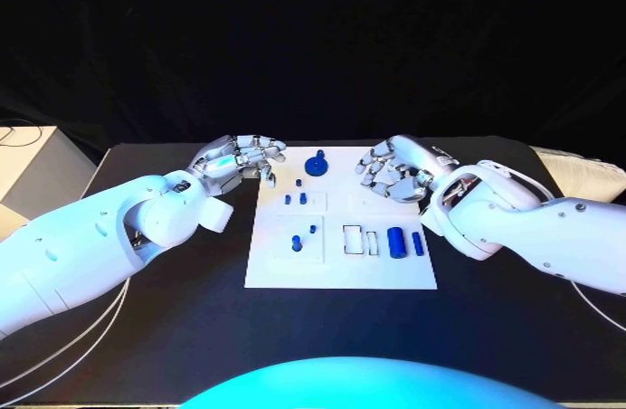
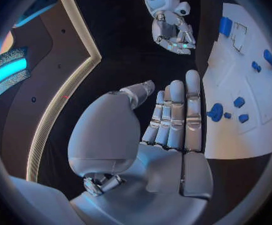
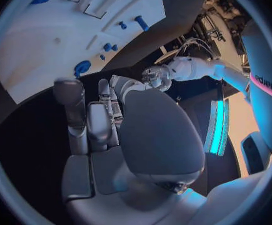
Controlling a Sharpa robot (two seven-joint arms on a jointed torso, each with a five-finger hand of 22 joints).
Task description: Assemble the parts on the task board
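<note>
Hands: left hand (image 1: 242, 163) and right hand (image 1: 398, 170) flank the task board (image 1: 342, 278), fingers apart, apparently empty; we risk toppling upright parts (image 1: 296, 242) when reaching in.

One task board (image 1: 342, 273); two hands; about eight blue parts (image 1: 395, 243) on it

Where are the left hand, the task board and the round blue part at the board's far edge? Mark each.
left hand (image 1: 242, 162): head view, on the back of the hand.
task board (image 1: 342, 273): head view, on its bare near strip.
round blue part (image 1: 316, 166): head view, on its top.
</note>
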